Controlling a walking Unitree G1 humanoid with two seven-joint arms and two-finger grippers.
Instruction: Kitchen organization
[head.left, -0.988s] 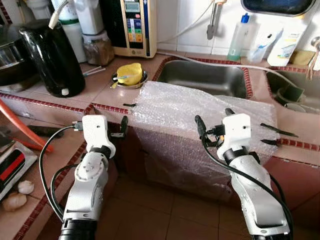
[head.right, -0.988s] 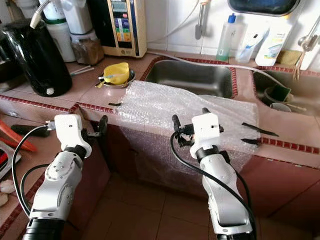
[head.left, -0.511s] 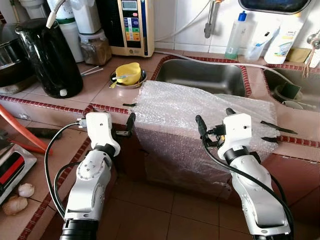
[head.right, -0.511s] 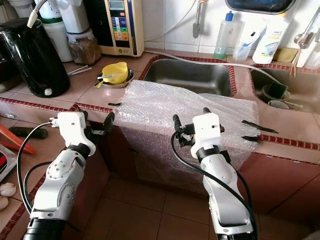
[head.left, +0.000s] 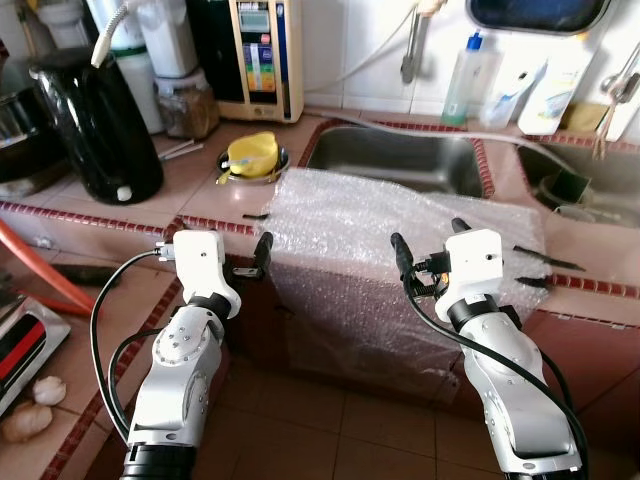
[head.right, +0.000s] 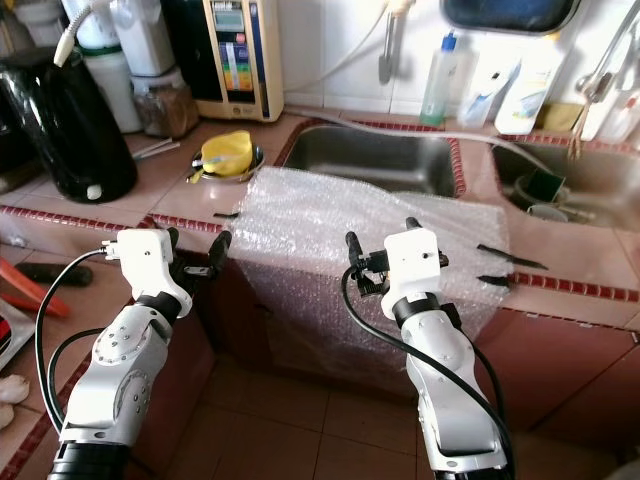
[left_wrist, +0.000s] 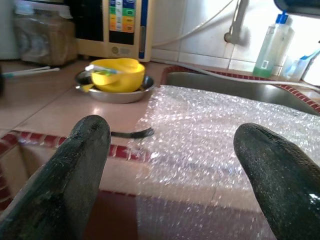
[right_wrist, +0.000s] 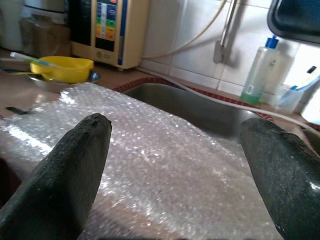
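Observation:
A sheet of bubble wrap (head.left: 400, 225) lies on the tiled counter in front of the steel sink (head.left: 400, 165) and hangs down over the counter's front edge. My left gripper (head.right: 197, 255) is open and empty, held level with the counter edge just left of the sheet. My right gripper (head.left: 428, 240) is open and empty too, in front of the sheet's right half. Between the left wrist view's fingers (left_wrist: 75, 170) I see the bubble wrap (left_wrist: 225, 130) and a yellow bowl (left_wrist: 115, 74) in a steel dish. The right wrist view looks across the bubble wrap (right_wrist: 150, 150).
A black kettle (head.left: 95, 130), a jar and a water purifier (head.left: 265, 55) stand at the back left. A soap bottle (head.left: 462, 80) stands behind the sink, and a second sink (head.left: 590, 185) is on the right. Garlic bulbs (head.left: 30, 420) lie on the low left counter.
The camera has shifted a little. My left gripper has moved right, closer to the bubble wrap's left edge. The right gripper holds its place.

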